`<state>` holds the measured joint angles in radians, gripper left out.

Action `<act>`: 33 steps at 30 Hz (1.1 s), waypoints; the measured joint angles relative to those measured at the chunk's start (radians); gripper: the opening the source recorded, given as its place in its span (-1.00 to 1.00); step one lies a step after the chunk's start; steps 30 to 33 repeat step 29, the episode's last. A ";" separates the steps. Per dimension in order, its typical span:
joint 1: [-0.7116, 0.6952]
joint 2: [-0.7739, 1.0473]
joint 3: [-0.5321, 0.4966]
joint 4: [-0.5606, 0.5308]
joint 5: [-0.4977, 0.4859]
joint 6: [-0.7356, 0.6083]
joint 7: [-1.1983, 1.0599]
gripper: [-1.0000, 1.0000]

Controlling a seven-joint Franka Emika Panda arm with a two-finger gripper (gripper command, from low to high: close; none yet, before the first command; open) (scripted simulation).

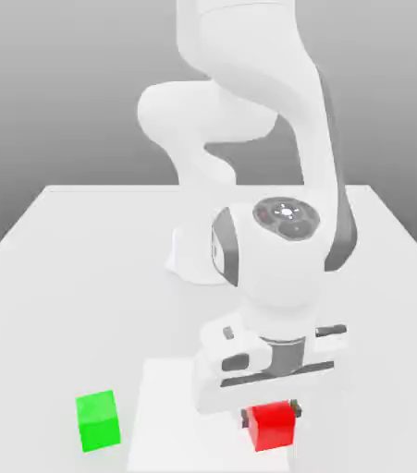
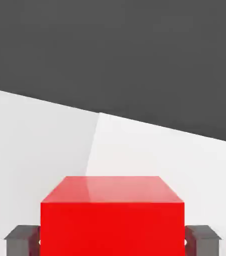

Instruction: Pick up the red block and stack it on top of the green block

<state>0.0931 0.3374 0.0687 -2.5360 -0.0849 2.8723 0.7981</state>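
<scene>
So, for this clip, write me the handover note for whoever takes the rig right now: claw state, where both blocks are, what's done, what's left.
Claw: lowered to the table, one finger on each side of the red block; pads right at the block's sides, firm grip unconfirmed.
Red block: on the table, not lifted.
Green block: on the table toward the exterior view's left of the red block, apart from it, nothing on top.
Done: claw brought around the red block.
Left: confirm the grip, lift, carry over the green block, set down, release.
</scene>
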 joint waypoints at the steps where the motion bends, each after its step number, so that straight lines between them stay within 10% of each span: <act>1: 0.000 0.000 0.000 0.000 -0.001 0.000 0.001 -1.00; 20: -0.251 -0.264 -0.205 -0.012 0.105 -0.250 0.422 -1.00; 25: -0.277 -0.139 -0.202 -0.004 0.152 -0.136 0.448 -1.00; 26: -0.283 -0.108 -0.194 -0.002 0.163 -0.106 0.440 1.00; 33: -0.283 -0.108 -0.194 -0.002 0.163 -0.106 0.440 1.00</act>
